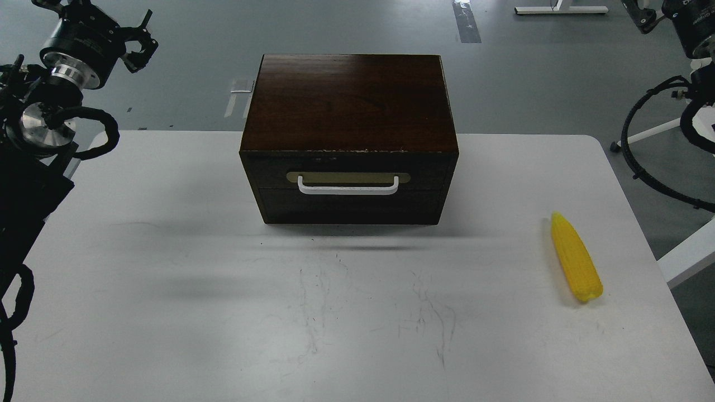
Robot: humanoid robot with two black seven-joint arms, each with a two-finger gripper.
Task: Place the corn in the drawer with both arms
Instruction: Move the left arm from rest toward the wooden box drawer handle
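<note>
Very start of the task, by the look of it: nothing grasped, nothing opened. Drawer (349, 187) fully closed in the dark wooden cabinet (349, 100), white bar handle (348, 187) facing forward across the beige backplate. Corn (576, 257) flat on the white table (167, 290), well to the right of the cabinet, pointed tip toward the far edge, touching nothing.

Left hand (139, 42) raised at the upper left, well clear of the table, fingers wide apart and empty. Right hand (642, 17) barely in view at the top right corner, too cropped to tell whether apart or together; nothing visibly held.

Next, probably: one hand down to the handle for a straight pull toward the near edge, the other down over the corn for a grasp across its middle.
</note>
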